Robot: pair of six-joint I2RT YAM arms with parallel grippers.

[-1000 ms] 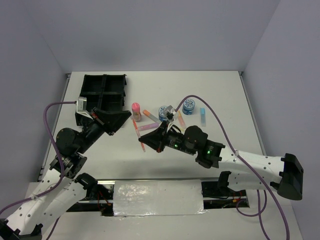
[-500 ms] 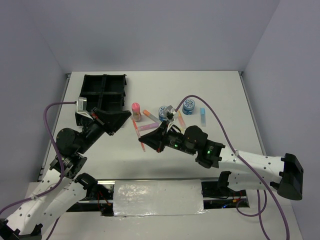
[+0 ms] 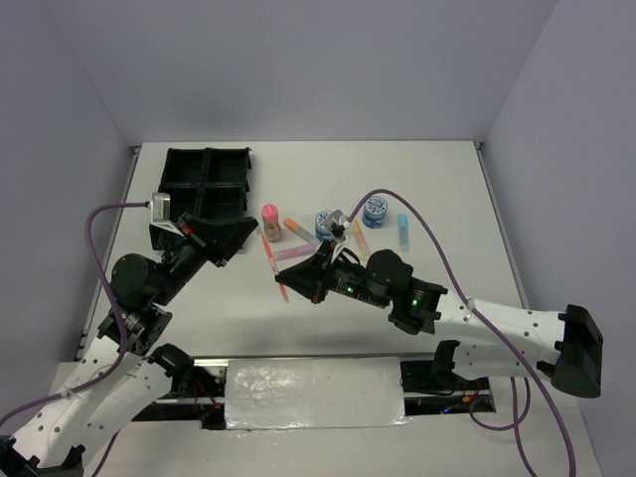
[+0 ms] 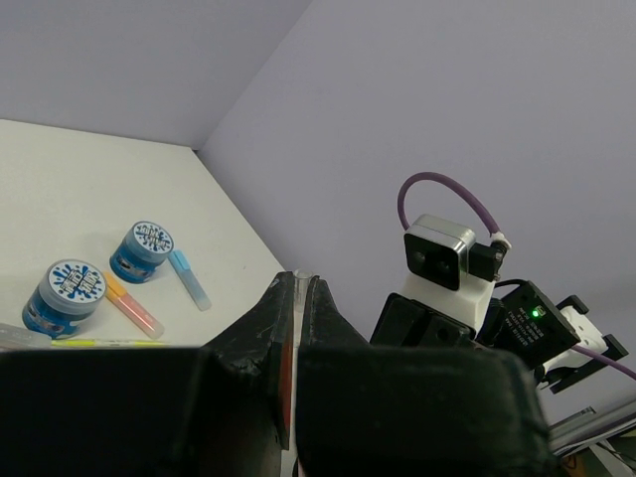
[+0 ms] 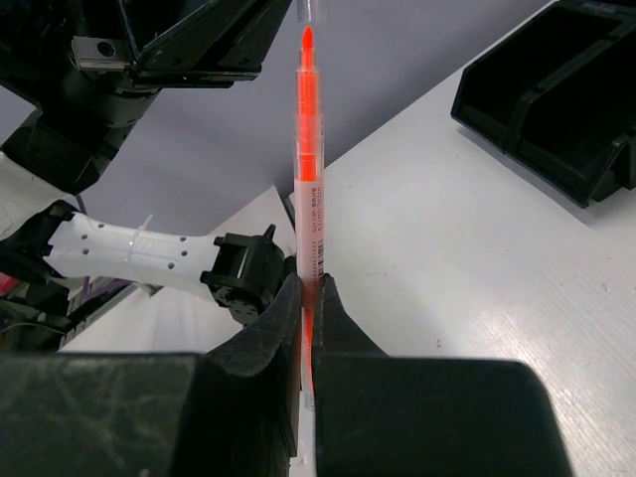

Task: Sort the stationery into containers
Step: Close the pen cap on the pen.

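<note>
Tray [image 3: 199, 151] far left against table [image 3: 447, 179] edge, four compartments showing bare black floor | right gripper [image 5: 306, 298] clamps orange pen [image 5: 309, 149], right of tray | left gripper [image 4: 296, 293] pinched together by tray's near corner | tins [image 3: 327, 223], tube [image 3: 269, 221], markers [image 3: 403, 231] loose mid-table | bare white surface to the right

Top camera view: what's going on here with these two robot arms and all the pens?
The right gripper is shut on a thin orange pen and seems to hold it up off the table. The left gripper hangs by the black tray, fingers together, with the pen's clear cap in it. Two blue tins, a pink-capped tube and some short markers lie loose on the table, right of the tray.
</note>
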